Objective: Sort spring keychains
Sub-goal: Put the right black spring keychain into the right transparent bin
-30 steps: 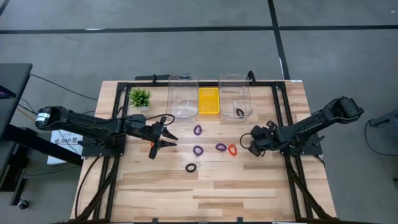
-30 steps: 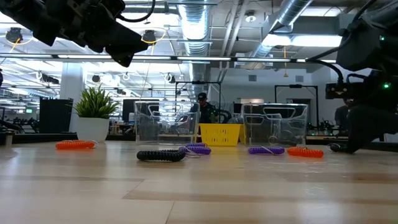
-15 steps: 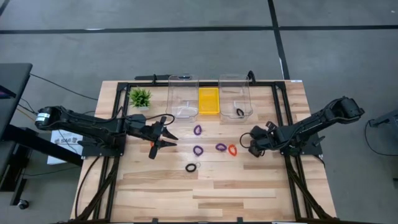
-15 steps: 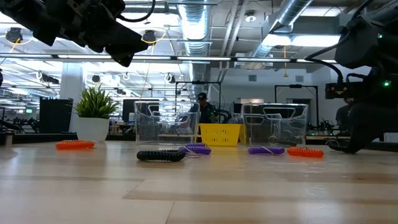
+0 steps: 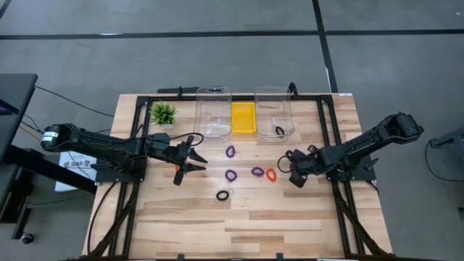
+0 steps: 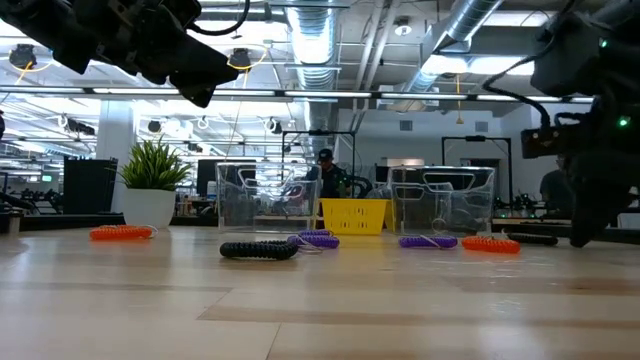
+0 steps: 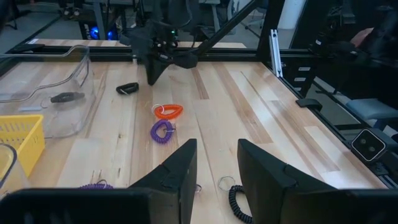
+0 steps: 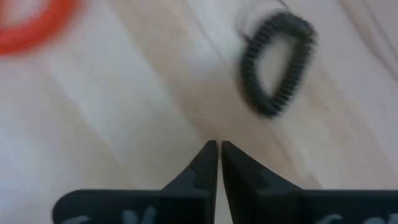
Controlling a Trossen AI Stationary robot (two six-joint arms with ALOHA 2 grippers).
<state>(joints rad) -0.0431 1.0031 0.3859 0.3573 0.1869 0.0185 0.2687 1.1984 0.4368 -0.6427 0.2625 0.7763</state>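
Spring keychains lie flat mid-table: three purple ones [image 5: 230, 151] [image 5: 231, 175] [image 5: 257, 172], an orange one [image 5: 270, 175] and a black one [image 5: 222, 195]. Another black keychain [image 8: 277, 62] lies on the wood just ahead of my right gripper [image 8: 218, 149]. That gripper points steeply down at the table's right, shut with nothing between its fingers. One more black keychain [image 5: 280, 131] lies inside the right clear bin [image 5: 274, 109]. My left gripper [image 7: 214, 168] hangs open above the table's left part, over an orange keychain [image 6: 120, 232].
At the far edge stand a left clear bin [image 5: 213, 112], a yellow basket [image 5: 243, 117] between the two bins, and a small green plant [image 5: 163, 113]. A black frame [image 5: 328, 145] borders the table. Bare wood lies toward the near edge.
My right gripper has tipped and swung a little toward the table's near edge. In the low view the black keychain beside it, hidden before, now shows on the wood. My left gripper and the other keychains have kept still.
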